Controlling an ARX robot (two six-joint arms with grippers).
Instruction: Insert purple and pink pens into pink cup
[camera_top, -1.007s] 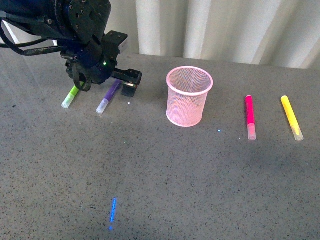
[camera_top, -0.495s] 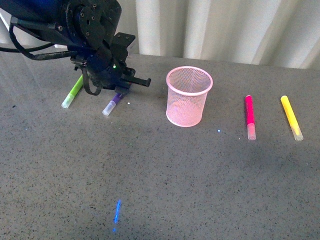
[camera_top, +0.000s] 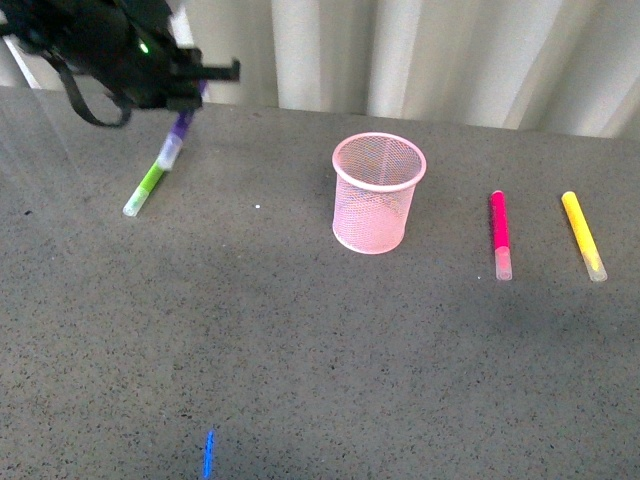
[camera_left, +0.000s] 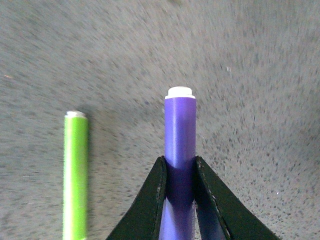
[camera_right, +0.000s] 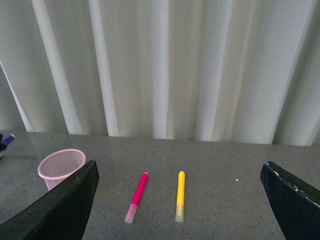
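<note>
My left gripper (camera_top: 183, 108) is shut on the purple pen (camera_top: 175, 138) and holds it lifted above the table at the far left, pale cap hanging down. In the left wrist view the black jaws pinch the purple barrel (camera_left: 180, 135). The pink cup (camera_top: 379, 192) stands upright at the table's middle, well to the right of that gripper. The pink pen (camera_top: 499, 233) lies flat right of the cup, also in the right wrist view (camera_right: 137, 194). My right gripper (camera_right: 177, 200) is open, high above the table, and does not show in the front view.
A lime-green marker (camera_top: 145, 188) lies on the table under the held pen, also in the left wrist view (camera_left: 75, 170). A yellow marker (camera_top: 583, 234) lies at the far right beside the pink pen. White curtains (camera_top: 430, 55) hang behind the table's far edge.
My left gripper closed on the purple pen, lifted it off the table and carried it up and to the left. Cup, pink pen and other markers have not moved.
</note>
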